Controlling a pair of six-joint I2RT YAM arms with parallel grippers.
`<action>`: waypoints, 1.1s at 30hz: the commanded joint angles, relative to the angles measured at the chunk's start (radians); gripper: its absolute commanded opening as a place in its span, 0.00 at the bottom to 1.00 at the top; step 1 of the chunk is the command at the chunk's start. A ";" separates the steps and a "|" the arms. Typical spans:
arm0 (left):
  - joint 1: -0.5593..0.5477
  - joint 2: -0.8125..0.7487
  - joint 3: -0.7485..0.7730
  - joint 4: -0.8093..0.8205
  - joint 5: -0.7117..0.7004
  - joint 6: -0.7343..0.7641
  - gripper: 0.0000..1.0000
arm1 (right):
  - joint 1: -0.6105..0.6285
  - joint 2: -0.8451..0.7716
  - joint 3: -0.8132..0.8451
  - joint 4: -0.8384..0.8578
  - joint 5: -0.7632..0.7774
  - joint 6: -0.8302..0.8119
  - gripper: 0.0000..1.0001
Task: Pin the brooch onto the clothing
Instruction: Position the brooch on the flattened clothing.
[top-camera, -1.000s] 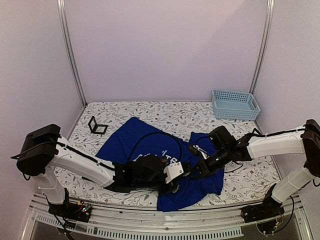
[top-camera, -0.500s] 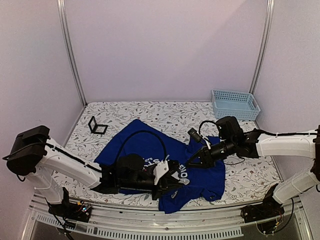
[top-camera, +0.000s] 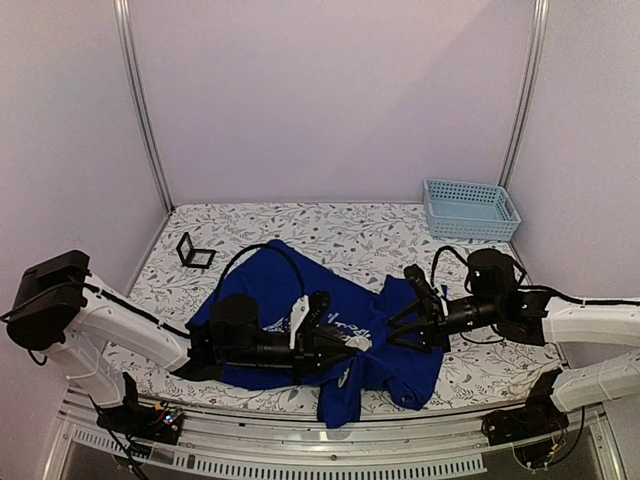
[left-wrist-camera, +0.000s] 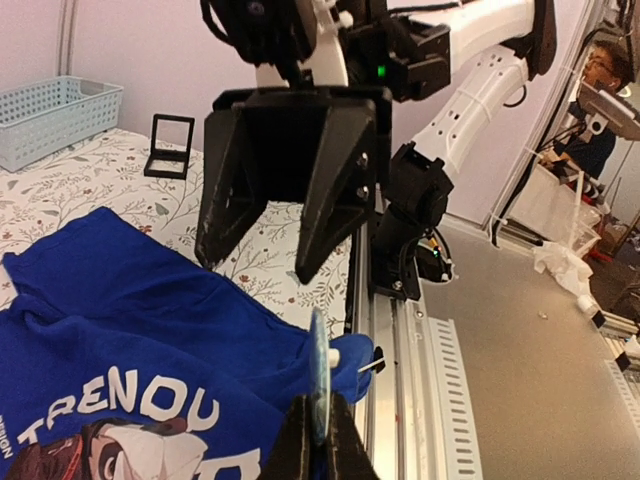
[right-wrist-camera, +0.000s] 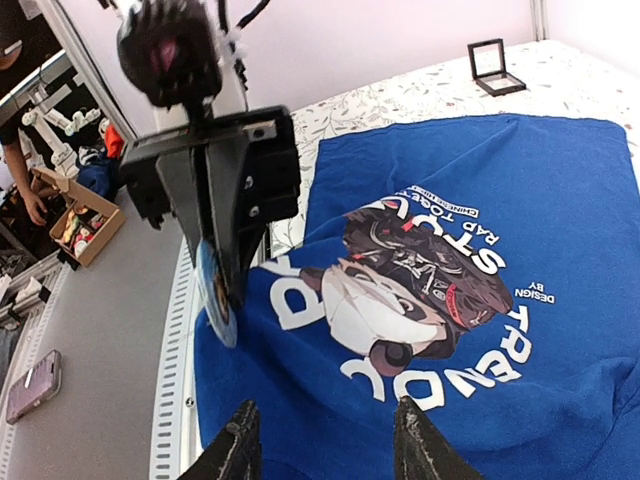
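The left gripper (left-wrist-camera: 318, 445) is clenched on the round blue brooch (left-wrist-camera: 318, 375), held on edge at a fold of the blue T-shirt (right-wrist-camera: 480, 180) lying on the table (top-camera: 350, 225), while the right gripper (right-wrist-camera: 327, 432) faces it with its 2 fingers apart.

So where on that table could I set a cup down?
The far strip of table between the black case and the basket is bare, and so is the patch between the T-shirt and the basket. The near middle is crowded: the left claw and right claw meet over the shirt.
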 joint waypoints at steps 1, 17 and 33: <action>0.022 0.003 -0.006 0.133 0.077 -0.068 0.00 | 0.058 -0.006 -0.091 0.254 -0.042 -0.092 0.45; 0.024 0.041 0.044 0.061 0.107 -0.023 0.00 | 0.074 0.105 -0.024 0.355 -0.168 -0.087 0.33; 0.023 0.036 0.037 0.053 0.098 -0.015 0.00 | 0.113 0.141 -0.003 0.319 -0.137 -0.010 0.00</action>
